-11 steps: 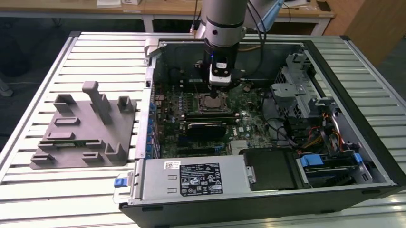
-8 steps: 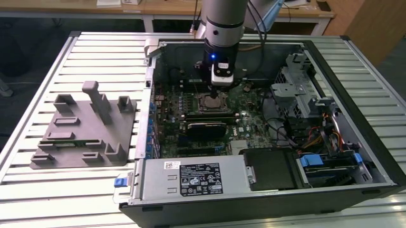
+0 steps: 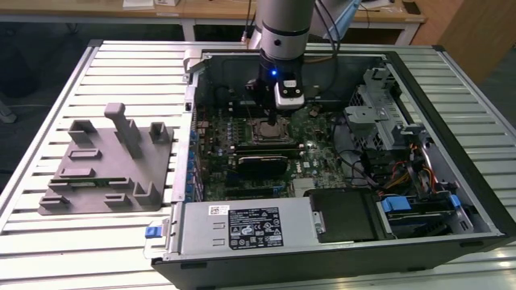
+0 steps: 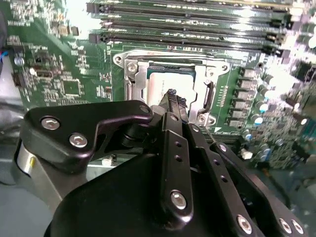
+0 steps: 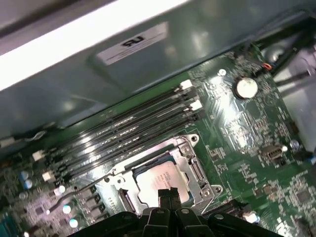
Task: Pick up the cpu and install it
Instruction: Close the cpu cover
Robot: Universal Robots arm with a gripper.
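1. One cpu [image 5: 157, 177] lies flat in the motherboard socket [image 5: 195, 170], seen close in both wrist views. The jaws are pressed together directly over its silver top, gripping nothing; whether they touch it cannot be told.
2. The exterior view gives the wider scene: the arm [image 3: 284, 24] reaches down into an open computer case [image 3: 322, 266], with a grey fixture tray [image 3: 109, 163] beside it on the exterior view's left.
3. Counted: one cpu, one socket, one case, one tray, four long memory slots [image 5: 133, 133] beside the socket.
4. Case and tray rest on a slatted metal counter [image 3: 81, 241]; wooden desks [image 3: 209, 9] stand behind it.
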